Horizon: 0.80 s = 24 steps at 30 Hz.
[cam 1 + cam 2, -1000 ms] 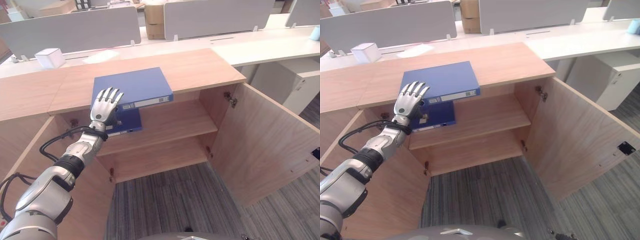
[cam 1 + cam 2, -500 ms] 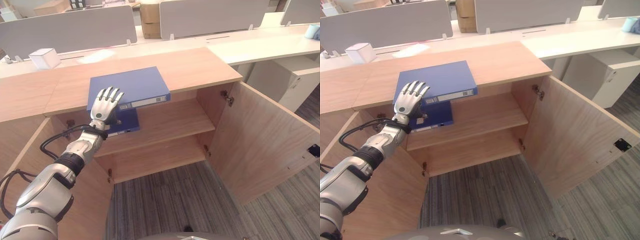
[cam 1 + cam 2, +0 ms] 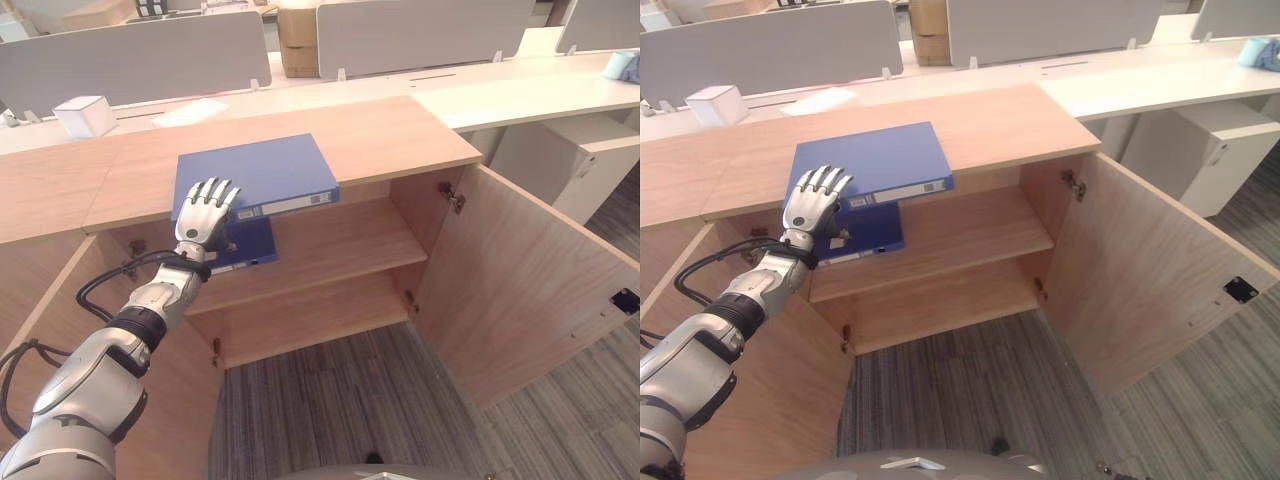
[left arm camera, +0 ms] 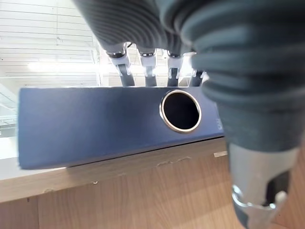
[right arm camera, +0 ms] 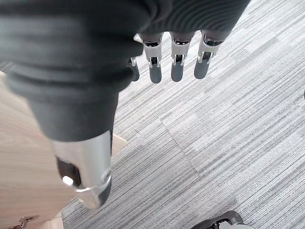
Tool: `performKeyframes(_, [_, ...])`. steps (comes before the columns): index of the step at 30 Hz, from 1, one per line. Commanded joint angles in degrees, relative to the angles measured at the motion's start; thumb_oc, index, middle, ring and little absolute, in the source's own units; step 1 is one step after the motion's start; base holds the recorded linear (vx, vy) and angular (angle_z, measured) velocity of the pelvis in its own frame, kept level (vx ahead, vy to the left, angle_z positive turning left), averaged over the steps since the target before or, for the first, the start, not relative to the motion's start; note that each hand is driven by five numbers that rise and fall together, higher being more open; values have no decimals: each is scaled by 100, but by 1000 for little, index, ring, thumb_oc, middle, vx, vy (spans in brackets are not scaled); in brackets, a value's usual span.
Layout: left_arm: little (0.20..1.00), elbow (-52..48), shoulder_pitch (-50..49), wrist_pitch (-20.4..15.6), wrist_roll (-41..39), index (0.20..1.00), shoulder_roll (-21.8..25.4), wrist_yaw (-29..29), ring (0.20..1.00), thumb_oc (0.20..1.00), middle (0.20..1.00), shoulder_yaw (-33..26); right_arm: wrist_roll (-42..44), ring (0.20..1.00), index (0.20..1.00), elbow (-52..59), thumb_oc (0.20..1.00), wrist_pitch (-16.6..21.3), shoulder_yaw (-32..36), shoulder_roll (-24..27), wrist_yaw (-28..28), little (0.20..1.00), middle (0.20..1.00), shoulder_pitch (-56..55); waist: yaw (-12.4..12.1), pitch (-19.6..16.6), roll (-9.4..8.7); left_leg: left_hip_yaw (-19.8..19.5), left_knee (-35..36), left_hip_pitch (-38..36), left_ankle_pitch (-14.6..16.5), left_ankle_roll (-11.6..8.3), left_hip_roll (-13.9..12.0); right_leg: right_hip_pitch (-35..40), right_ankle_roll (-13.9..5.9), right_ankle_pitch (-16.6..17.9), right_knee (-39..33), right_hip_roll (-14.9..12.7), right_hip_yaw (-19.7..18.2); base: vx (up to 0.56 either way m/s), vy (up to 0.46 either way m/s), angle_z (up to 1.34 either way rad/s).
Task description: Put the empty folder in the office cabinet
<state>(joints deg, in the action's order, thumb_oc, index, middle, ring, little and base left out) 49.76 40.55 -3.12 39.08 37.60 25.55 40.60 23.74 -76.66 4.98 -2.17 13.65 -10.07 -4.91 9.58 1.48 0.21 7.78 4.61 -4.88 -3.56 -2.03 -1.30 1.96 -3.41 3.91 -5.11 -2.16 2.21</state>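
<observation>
On cabinet top: blue folder (image 3: 254,176) flat, front edge overhanging the open cabinet (image 3: 330,262).
Left hand (image 3: 204,213) at folder's near corner, fingers straight, gripping nothing. Right hand (image 5: 171,64) hangs relaxed, empty. Reach stage; next needs a grasp, then lowering onto the shelf.

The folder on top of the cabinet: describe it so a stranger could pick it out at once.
Find the open wooden cabinet with its door swung out. On its top, near the front edge, lies a blue folder flat, its spine overhanging the edge, with the left hand spread open against it. A second blue folder lies lower, on the upper shelf inside; the one you want is the upper one.
</observation>
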Motion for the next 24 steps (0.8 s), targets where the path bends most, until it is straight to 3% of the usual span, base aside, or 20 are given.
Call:
performKeyframes(1, [1000,556,1079,42,-106,1000,243,174,1000,1000,1000,-100,182,1000,1000,-215,1000,158,-73,253,-109,1000,1000,165,73,43,-115,-35,39,-119,728,-448,-394,28,-642,-274,11,-373,193,0,0,0])
performKeyframes(24, [1000,782,1336,37,-197,1000,443,241,1000,1000,1000,5,322,1000,1000,-89,1000,275,-4,300,-166,1000,1000,149,111,193,-298,18,39,120,665,-453,-435,-234,-685,-160,11,-357,139,-9,6,-2])
